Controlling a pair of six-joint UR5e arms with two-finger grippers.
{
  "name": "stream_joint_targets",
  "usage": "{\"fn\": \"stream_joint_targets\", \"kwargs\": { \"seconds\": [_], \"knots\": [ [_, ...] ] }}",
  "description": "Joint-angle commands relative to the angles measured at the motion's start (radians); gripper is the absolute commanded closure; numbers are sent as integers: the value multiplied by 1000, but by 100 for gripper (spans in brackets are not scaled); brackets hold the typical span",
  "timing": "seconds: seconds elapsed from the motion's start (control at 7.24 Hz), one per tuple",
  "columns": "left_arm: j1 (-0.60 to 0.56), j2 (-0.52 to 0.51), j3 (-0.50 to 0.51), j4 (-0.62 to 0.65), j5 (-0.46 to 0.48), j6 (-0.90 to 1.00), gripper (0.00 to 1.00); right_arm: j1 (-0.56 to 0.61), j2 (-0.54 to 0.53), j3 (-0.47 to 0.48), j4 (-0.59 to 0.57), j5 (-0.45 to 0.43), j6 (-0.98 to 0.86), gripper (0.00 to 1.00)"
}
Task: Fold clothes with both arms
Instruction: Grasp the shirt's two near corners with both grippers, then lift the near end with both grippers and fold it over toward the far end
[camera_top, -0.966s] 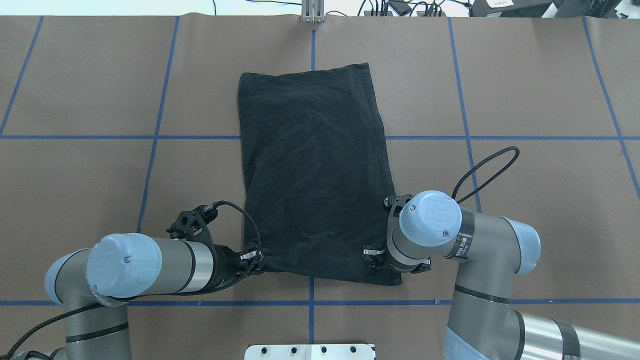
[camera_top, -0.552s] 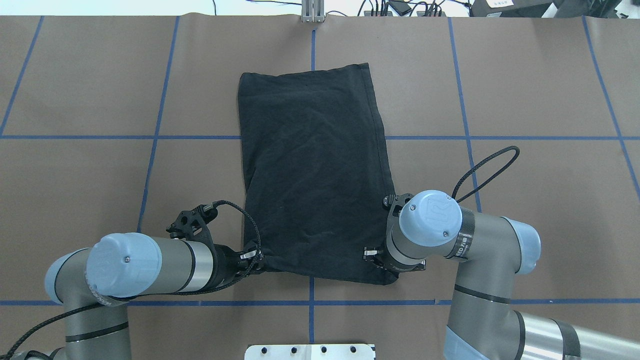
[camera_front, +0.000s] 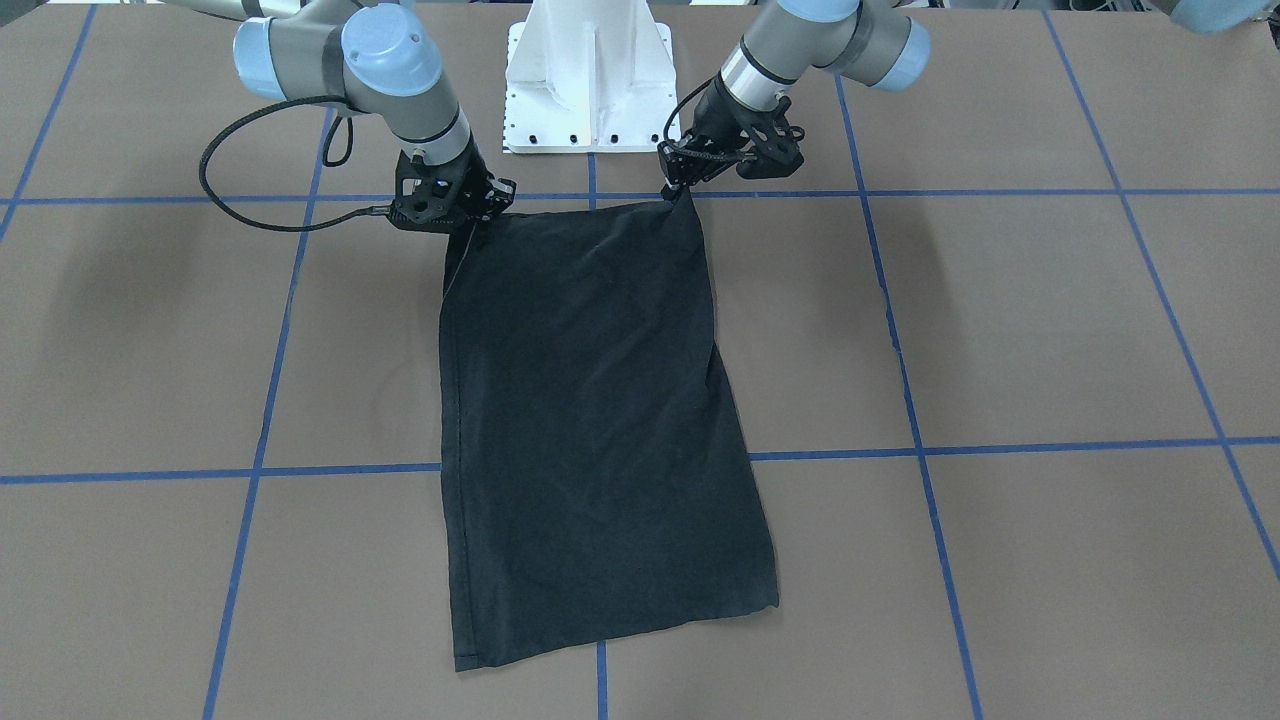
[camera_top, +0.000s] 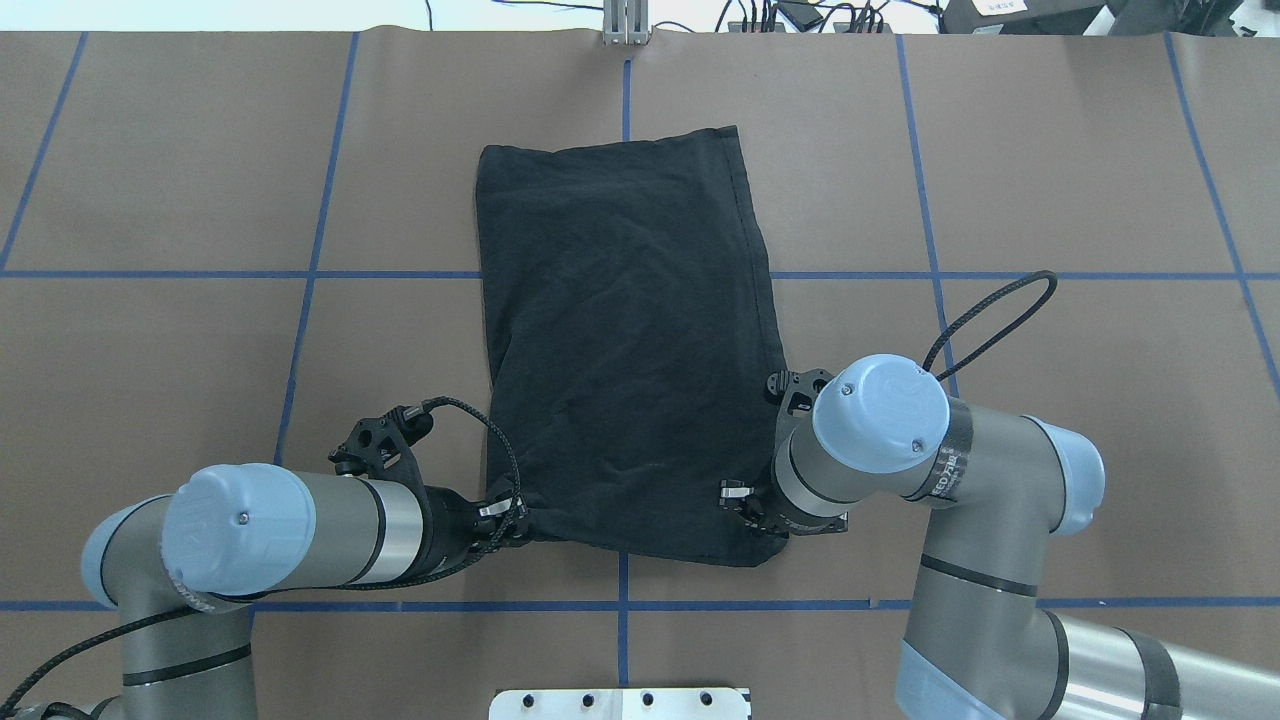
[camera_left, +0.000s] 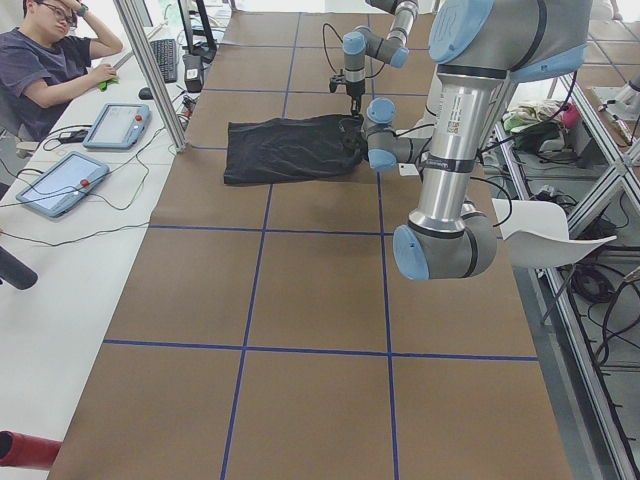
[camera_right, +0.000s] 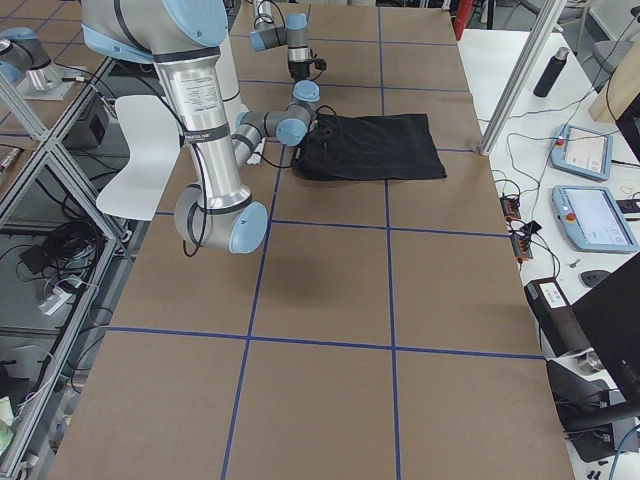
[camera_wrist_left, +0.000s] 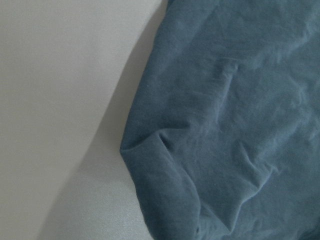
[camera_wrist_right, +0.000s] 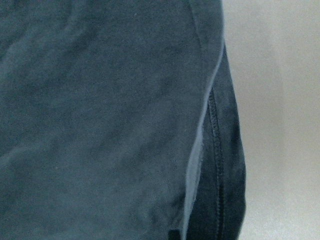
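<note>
Since a second ago the right arm (camera_top: 985, 470) has swung its wrist a little outward and away from the robot. The near right corner of the black T-shirt (camera_top: 625, 330) has been drawn in with it, so the near hem now slants where it used to reach out to a point. The black cable (camera_top: 1000, 305) looping off that wrist has swung wider too, while the left arm (camera_top: 300, 520) has hardly shifted. From across the desk (camera_top: 1050, 180) I can see the right gripper (camera_front: 468, 218) with its jaws clenched on that corner, the stitched side hem rising to meet them. The left gripper (camera_front: 682, 183) is clamped on the other near corner, where the cloth puckers up into a small peak. The shirt itself lies mid-desk, folded into a long narrow panel running straight away from the robot. It crosses one of the blue tape lines (camera_top: 200, 274), and its far end lies flat with its corners squared. No print shows on the upper side. Both wrist cameras are filled with dark wrinkled cloth against pale desk, the right one showing doubled layers along a seam. Just behind the two grippers stands the white pedestal (camera_front: 590, 80). Beyond the far edge a person (camera_left: 50, 70) sits at a side table.
</note>
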Motion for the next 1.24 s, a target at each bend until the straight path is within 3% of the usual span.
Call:
{"fn": "stream_joint_targets", "kwargs": {
  "seconds": [0.0,0.69,1.1],
  "knots": [
    [-1,6,-34,35,0,1,100,1,-32,9,2,80,-8,100],
    [21,22,-55,44,0,0,100,-27,-102,54,0,126,-13,100],
    [21,-2,-60,44,-8,0,100,66,-96,88,0,264,-40,100]
  ]
}}
